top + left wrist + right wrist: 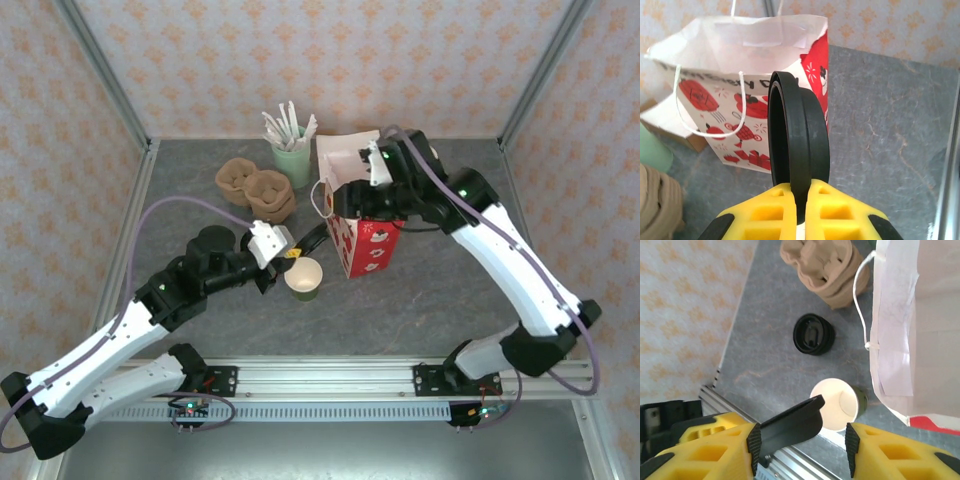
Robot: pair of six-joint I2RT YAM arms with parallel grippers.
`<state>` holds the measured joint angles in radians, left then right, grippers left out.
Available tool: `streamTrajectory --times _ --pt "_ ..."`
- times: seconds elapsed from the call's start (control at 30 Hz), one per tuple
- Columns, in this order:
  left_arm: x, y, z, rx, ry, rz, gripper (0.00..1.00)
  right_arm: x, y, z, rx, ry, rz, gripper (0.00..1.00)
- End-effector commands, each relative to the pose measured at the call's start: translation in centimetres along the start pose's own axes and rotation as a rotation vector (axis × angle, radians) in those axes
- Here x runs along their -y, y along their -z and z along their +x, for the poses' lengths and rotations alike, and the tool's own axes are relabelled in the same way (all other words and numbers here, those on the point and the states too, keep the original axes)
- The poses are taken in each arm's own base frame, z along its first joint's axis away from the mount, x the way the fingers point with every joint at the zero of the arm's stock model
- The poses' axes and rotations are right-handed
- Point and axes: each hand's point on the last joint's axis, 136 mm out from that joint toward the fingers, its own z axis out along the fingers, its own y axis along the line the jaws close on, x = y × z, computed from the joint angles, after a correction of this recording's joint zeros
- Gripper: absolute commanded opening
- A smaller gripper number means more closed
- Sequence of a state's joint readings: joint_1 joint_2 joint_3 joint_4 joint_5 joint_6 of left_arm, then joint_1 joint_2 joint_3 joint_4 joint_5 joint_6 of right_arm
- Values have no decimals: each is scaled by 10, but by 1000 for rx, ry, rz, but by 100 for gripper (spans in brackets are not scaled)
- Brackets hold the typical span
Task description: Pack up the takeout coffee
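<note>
Pinching the round black plastic lid (800,135) on edge, the left gripper (800,192) has its jaws narrow on the rim, probably to cap the open dark-green paper cup (304,278). The cup stands just left of the red-and-white paper bag (368,245). The right gripper (802,445) hangs over the bag's mouth, jaws apart.

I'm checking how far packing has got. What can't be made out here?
- Inside of the red-and-white bag: the right arm overhangs its mouth in the top view; the left wrist view reaches no deeper than the upper wall.
- Top face of the black lid: edge-on in the left gripper, left wrist view.
- The round black item: lidded cup or stacked lids? Seen from above, right wrist view, its side barely shows.
</note>
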<state>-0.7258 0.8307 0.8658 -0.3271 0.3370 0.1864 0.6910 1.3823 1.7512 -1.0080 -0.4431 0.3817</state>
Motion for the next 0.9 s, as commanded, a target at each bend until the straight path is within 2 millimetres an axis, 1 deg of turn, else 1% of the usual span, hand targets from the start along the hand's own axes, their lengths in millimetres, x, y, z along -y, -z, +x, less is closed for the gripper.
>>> streamTrajectory --times 0.0,0.07,0.13,0.2,0.3,0.4,0.5,0.6,0.7,0.8,0.87 --pt "-8 11 -7 -11 262 -44 5 -8 14 -9 107 -9 -64 51" --pt "-8 13 -2 -29 356 -43 6 -8 12 -1 97 -28 -99 51" --pt "-12 16 6 -64 455 -58 6 -8 5 9 75 -50 -140 51" --pt "-19 18 16 -95 568 -64 6 -11 -5 21 55 -71 -190 50" --pt "-24 20 24 -103 715 -42 6 -16 -22 38 27 -61 -200 51" --pt "-21 17 31 -116 826 5 6 -20 -39 55 -23 -33 -178 49" --pt "-17 13 41 -145 912 28 6 -10 -57 67 -21 -61 -140 49" --pt "-18 7 50 -158 991 47 6 2 -74 77 -18 -108 -117 49" --pt "-17 0 56 -161 1087 96 6 15 -87 80 -6 -127 -70 49" --pt "-13 -3 64 -200 1125 110 5 26 -95 78 16 -108 -15 50" --pt "-12 -3 67 -209 1129 107 5 38 -99 75 33 -87 57 50"
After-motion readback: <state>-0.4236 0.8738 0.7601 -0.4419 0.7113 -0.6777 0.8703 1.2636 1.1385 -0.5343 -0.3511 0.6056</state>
